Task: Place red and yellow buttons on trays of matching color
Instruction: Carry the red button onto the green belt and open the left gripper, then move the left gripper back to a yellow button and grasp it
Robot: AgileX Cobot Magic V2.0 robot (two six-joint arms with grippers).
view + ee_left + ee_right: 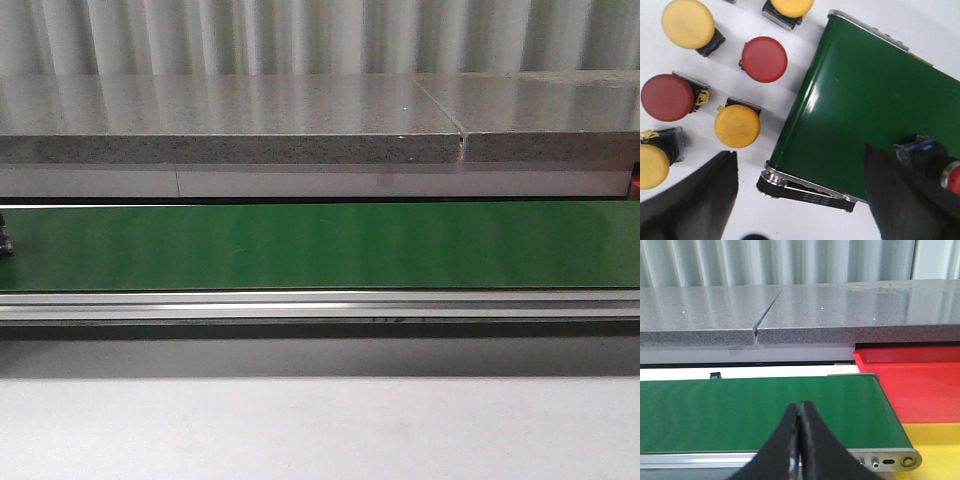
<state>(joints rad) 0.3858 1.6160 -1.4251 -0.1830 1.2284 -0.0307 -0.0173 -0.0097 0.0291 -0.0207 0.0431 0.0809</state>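
**Buttons beside the belt end, trays at the far end**

Beside the rounded end of the green conveyor belt point(865, 115), on the white counter point(805, 222), a cluster of push buttons is seen in the left wrist view. Two red mushroom-head buttons point(764, 59) point(667, 97) lie among four yellow mushroom-head buttons point(688, 23) point(737, 125) point(651, 165) point(788, 6), each apart from its neighbours. One further red button on a black and blue switch body point(932, 162) is standing upright on the belt, close to that end and partly hidden by a black finger point(905, 205).

The left gripper point(800, 200) is spread wide open over the belt's end roller, with nothing between its fingers.

At the opposite end of the belt, in the right wrist view, a red plastic tray point(920, 385) is set against the belt's end, and a yellow plastic tray point(935, 450) is set just beside it. No button is seen on either tray. The right gripper point(799, 440) is clenched, fingertips touching, empty, above the belt's near edge.
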